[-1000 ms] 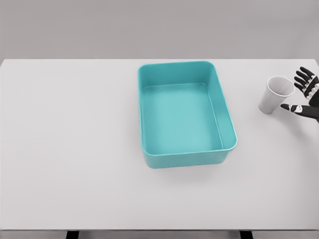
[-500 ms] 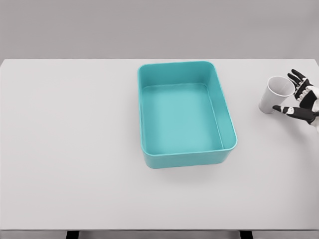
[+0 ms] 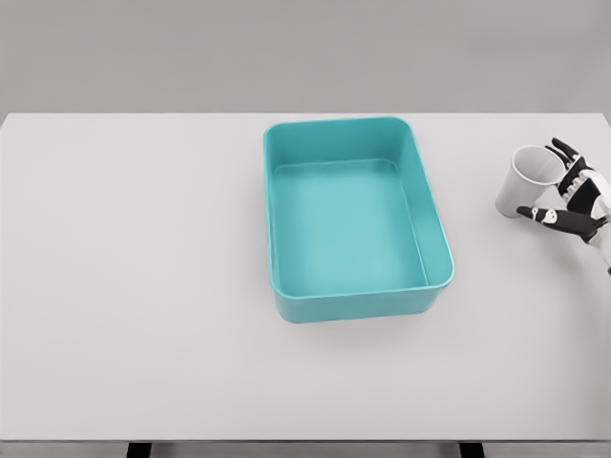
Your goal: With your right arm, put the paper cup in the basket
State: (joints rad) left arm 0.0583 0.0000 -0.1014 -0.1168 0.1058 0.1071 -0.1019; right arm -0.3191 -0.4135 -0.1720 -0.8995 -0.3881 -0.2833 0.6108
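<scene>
Standing at the right side of the frame, a white paper cup (image 3: 528, 181) is seen on the white table (image 3: 143, 286), with its open top tipped a little toward the right. The right hand (image 3: 573, 198) is seen just beside it, coming in from the right edge. The black fingers (image 3: 563, 153) are spread apart around the cup's rim side, and the thumb (image 3: 544, 216) is stretched out low by the cup's bottom. The cup is not squeezed yet; it cannot be told whether the fingertips touch it. Nothing is held in the hand.

In the middle of the frame a blue-green basket (image 3: 434, 219) is set on the table, well apart from the cup, to its left. Only the bare floor is seen inside the basket.
</scene>
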